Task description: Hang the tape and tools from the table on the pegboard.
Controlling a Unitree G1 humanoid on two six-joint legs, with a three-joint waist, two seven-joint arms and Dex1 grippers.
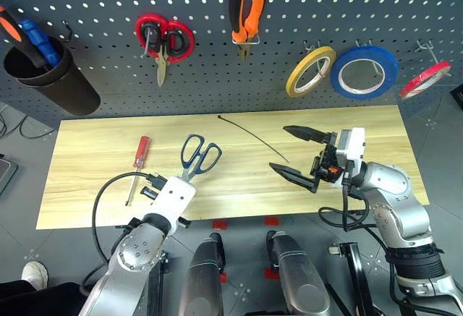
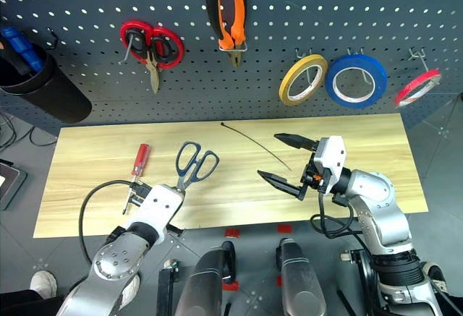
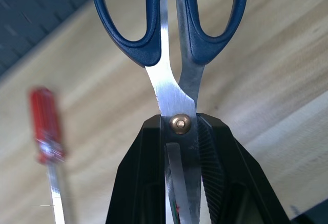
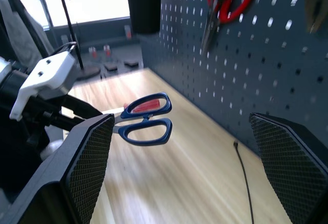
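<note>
- Dark-handled scissors [image 3: 174, 55] are clamped at the pivot between the left gripper's [image 3: 179, 147] closed fingers; in the left wrist view the blades run down between the pads and the handle loops point away over the table [image 1: 87, 157].
- From the head views the scissors are seen above the table's left half, loops toward the pegboard [image 1: 108, 41], with the left gripper below them near the front edge.
- The right wrist view shows them from the side, lifted clear of the wood, with the red handle of the screwdriver [image 1: 138, 163] behind the loops.
- The screwdriver is seen lying flat on the table just left of the scissors, handle toward the pegboard; it is blurred in the left wrist view.
- The right gripper [image 1: 296, 154] is held over the table's right half with fingers spread wide and nothing between them.
- A thin black cable tie [image 1: 253, 139] is seen on the table between the scissors and the right gripper.
- On the pegboard are hung the pliers [image 1: 247, 9], the red tape [image 1: 425, 79] at far right, red scissors [image 1: 163, 41], a yellow roll [image 1: 310, 71] and a blue roll [image 1: 364, 71].
- A black cup [image 1: 51, 77] at the board's left is seen holding two more handles.
</note>
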